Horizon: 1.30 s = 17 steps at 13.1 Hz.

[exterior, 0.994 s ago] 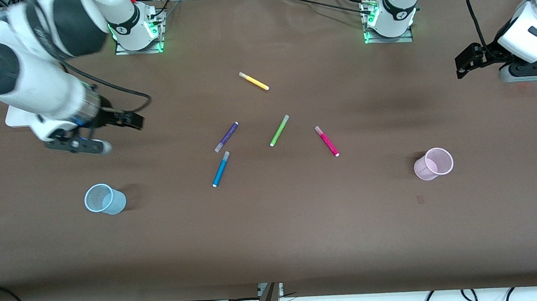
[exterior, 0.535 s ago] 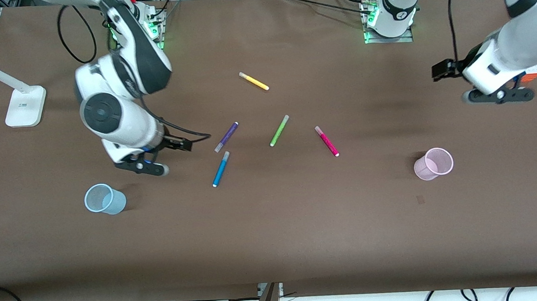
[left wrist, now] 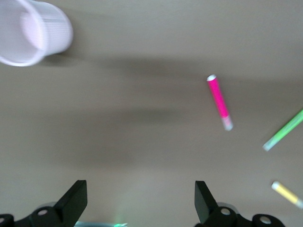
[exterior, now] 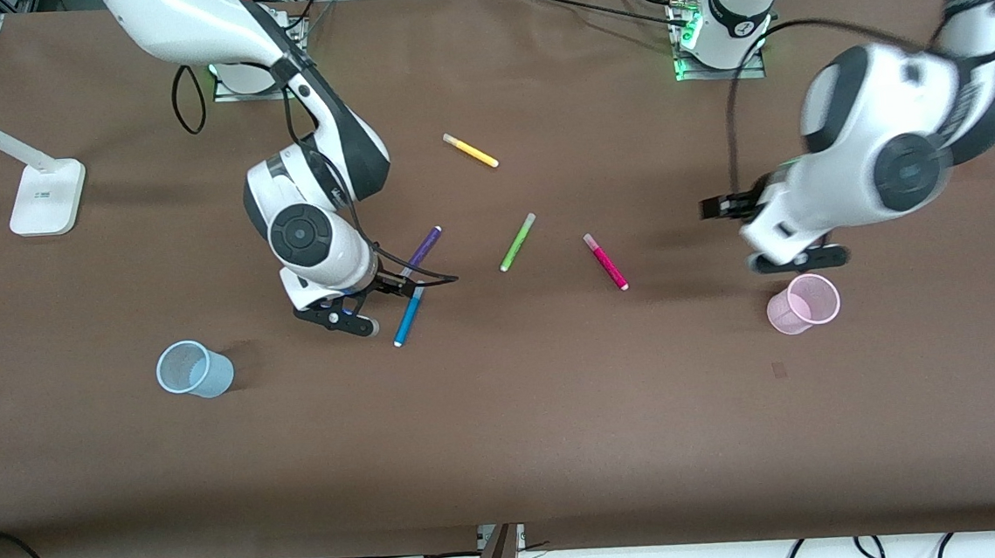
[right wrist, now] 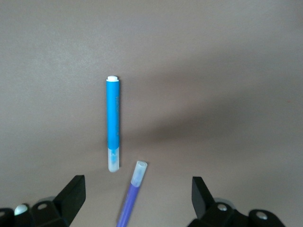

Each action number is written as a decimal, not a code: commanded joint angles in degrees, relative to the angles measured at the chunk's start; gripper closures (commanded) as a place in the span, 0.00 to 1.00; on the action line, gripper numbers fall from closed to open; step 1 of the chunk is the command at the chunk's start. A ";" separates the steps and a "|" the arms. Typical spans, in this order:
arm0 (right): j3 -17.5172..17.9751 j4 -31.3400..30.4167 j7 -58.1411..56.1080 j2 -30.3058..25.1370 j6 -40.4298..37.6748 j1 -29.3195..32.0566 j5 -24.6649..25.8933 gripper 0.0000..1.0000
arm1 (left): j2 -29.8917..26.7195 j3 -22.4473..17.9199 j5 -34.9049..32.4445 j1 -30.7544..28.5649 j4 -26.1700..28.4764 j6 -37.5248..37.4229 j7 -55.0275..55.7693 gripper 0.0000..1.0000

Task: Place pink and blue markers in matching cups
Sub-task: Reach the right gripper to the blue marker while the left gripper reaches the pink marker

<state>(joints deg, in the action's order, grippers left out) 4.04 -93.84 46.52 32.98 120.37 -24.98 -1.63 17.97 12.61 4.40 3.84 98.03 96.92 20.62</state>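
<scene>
The blue marker (exterior: 408, 314) (right wrist: 112, 123) lies flat near the table's middle, and the pink marker (exterior: 606, 262) (left wrist: 219, 102) lies flat toward the left arm's end. The pale blue cup (exterior: 193, 369) stands toward the right arm's end, the pale pink cup (exterior: 804, 302) (left wrist: 33, 30) toward the left arm's end. My right gripper (exterior: 344, 318) (right wrist: 137, 198) hangs open over the capped ends of the blue marker and a purple pen (right wrist: 131, 194). My left gripper (exterior: 798, 260) (left wrist: 140, 201) hangs open and empty over bare table beside the pink cup.
A purple pen (exterior: 419, 251), a lime-green pen (exterior: 518, 242) (left wrist: 284, 131) and a yellow pen (exterior: 470, 150) (left wrist: 286, 194) lie among the markers. A white lamp base (exterior: 45, 197) stands at the right arm's end of the table.
Both arms swept in from the table's ends. The right gripper came over the blue marker and purple pen, the left gripper came down beside the pink cup. Markers and cups stayed put.
</scene>
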 commanded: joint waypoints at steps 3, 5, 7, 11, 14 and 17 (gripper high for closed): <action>-0.61 -0.29 1.03 4.28 7.58 -1.56 0.75 0.01 | 3.12 0.05 -1.06 6.78 8.46 16.24 9.70 0.00; -0.70 -0.47 1.12 6.04 10.92 -1.82 0.75 0.01 | 5.40 0.31 -1.50 9.41 9.19 21.36 13.80 0.00; -0.70 -0.47 1.12 7.10 12.86 -1.82 0.75 0.01 | 8.12 0.13 -4.46 13.54 9.19 24.09 23.27 0.00; -0.78 -0.64 2.51 9.29 17.52 -2.26 0.75 0.08 | 13.05 0.31 -8.35 17.77 9.28 28.85 33.76 0.00; -0.78 -0.91 2.79 9.73 18.32 -2.26 0.75 0.25 | 14.11 0.31 -8.62 19.36 9.63 31.56 37.29 0.00; -0.78 -1.35 2.70 9.91 18.49 -2.26 0.75 0.32 | 13.76 0.40 -8.44 18.75 12.88 37.10 37.74 0.00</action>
<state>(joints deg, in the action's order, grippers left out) 3.80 -94.22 47.97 43.12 137.76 -26.54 -1.63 32.30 13.15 -2.44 22.75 108.62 130.77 56.98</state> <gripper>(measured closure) 0.251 0.000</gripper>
